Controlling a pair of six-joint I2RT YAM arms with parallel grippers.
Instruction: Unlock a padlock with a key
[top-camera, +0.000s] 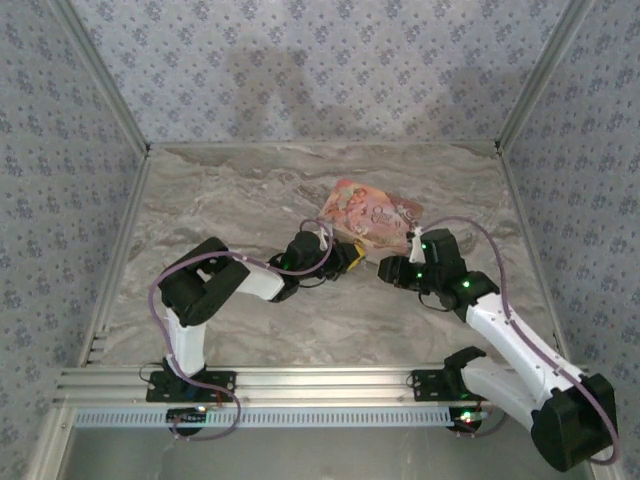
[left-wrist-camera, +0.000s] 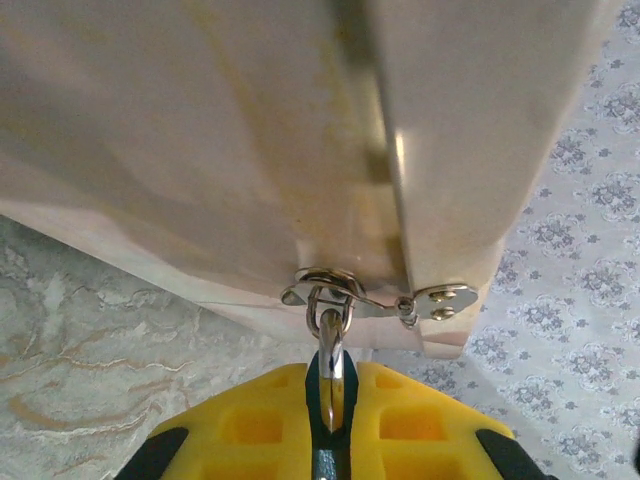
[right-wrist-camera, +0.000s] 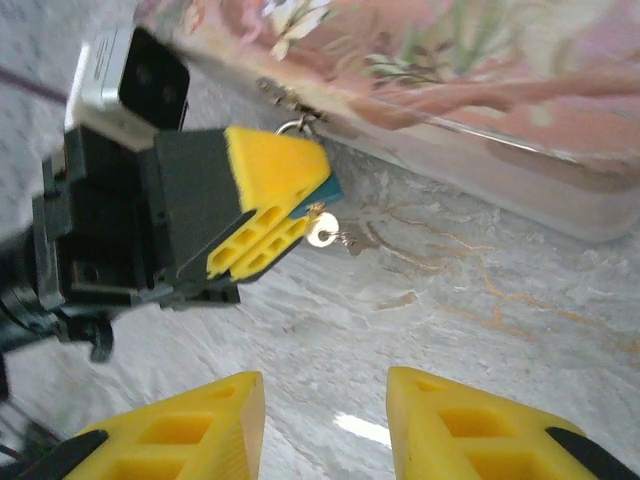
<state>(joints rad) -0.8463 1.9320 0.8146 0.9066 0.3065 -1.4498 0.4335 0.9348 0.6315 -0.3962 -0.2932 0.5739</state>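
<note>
Step in hand: we are bracing padlock (right-wrist-camera: 328, 190) at hasp of pink box (right-wrist-camera: 480, 60); left gripper (left-wrist-camera: 332, 405) jaws clamped on it.
Key (right-wrist-camera: 320, 233) at padlock's 6 o'clock, apparently seated in it.
Right gripper (right-wrist-camera: 325, 385) jaws apart, empty, at key's 6 o'clock.
Next move, we are judging: pinching key head, then turning it.
Worktop (right-wrist-camera: 450, 320): grey marbled. Walls (top-camera: 300, 70): floral-patterned.
</note>
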